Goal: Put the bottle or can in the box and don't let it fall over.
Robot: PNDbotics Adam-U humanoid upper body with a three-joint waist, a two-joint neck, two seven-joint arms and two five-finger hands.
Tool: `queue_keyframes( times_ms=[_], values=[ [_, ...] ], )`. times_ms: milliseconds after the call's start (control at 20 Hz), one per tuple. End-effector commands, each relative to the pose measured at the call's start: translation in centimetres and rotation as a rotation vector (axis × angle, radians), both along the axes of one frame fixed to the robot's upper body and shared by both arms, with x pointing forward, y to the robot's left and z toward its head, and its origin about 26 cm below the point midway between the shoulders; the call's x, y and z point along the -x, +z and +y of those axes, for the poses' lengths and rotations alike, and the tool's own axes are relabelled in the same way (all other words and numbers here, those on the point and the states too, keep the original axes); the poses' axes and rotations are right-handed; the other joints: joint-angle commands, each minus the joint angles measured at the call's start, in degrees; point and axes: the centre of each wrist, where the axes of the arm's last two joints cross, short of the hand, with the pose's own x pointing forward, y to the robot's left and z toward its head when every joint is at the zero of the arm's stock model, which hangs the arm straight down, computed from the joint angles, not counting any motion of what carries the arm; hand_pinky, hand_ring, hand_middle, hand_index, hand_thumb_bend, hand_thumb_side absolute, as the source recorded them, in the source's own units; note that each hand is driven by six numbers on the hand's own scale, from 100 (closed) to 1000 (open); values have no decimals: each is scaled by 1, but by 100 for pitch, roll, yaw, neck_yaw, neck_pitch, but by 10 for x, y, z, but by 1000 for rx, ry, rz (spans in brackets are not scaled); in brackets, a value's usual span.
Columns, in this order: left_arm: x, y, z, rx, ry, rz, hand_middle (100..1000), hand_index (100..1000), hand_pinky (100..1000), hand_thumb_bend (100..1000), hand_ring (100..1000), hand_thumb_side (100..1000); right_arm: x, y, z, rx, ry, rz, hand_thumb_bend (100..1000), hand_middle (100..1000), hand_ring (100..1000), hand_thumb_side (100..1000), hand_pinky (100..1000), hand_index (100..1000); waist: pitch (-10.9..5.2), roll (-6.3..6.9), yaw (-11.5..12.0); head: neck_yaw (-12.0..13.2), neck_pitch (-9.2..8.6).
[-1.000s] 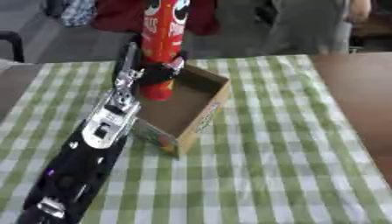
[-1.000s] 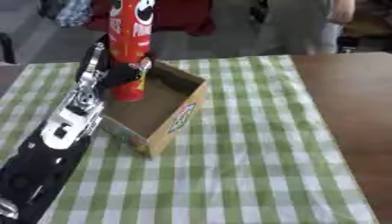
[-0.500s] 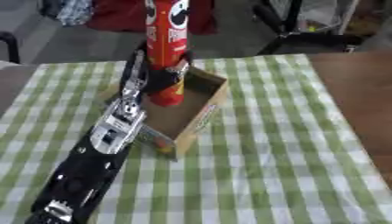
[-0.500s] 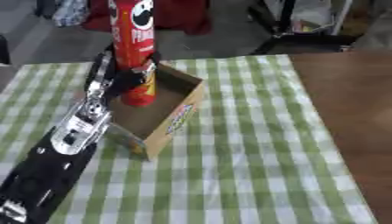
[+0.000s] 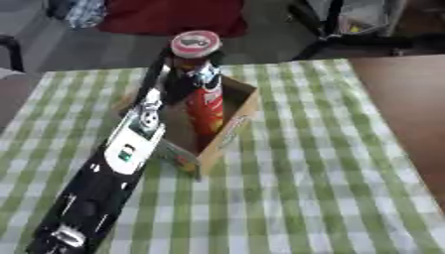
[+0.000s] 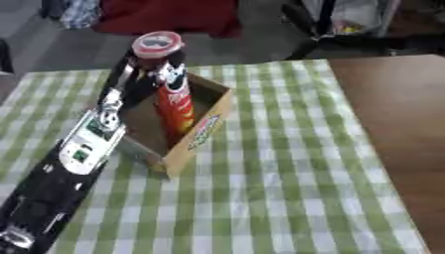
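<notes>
Dark fingers point(image 5: 178, 74) of the left hand point(image 5: 174, 82) were curled round the upper part of the red can point(image 5: 205, 101), just under its pale lid, grasping it. The can stood upright inside the open cardboard box point(image 5: 233, 126), close to the wall on the robot's right, its lower end down in the box and its top well above the rim. The box sat on the green-and-white checked tablecloth point(image 5: 304, 188), and the black-and-silver left arm point(image 5: 113, 168) ran in from the lower left corner.
</notes>
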Motion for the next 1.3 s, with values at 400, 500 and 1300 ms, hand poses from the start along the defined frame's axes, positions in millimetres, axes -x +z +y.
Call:
queue_keyframes(
  times_ms=[400, 500, 1300],
  values=[
    [8, 33, 23, 24, 21, -65, 926, 973, 1000, 419, 1000, 641, 5, 11, -3, 28, -5, -29, 100, 792, 839, 532, 878, 925, -196, -20, 47, -56, 20],
    [11, 40, 31, 40, 35, -84, 926, 970, 1000, 428, 1000, 650, 5, 10, -4, 28, -9, -28, 100, 792, 839, 532, 878, 925, -225, -23, 70, -87, 31],
    [29, 76, 60, -23, 39, -102, 936, 986, 1000, 444, 1000, 634, 7, 7, -8, 30, -21, -19, 100, 793, 840, 531, 878, 925, -332, -33, 179, -156, 158]
  ],
)
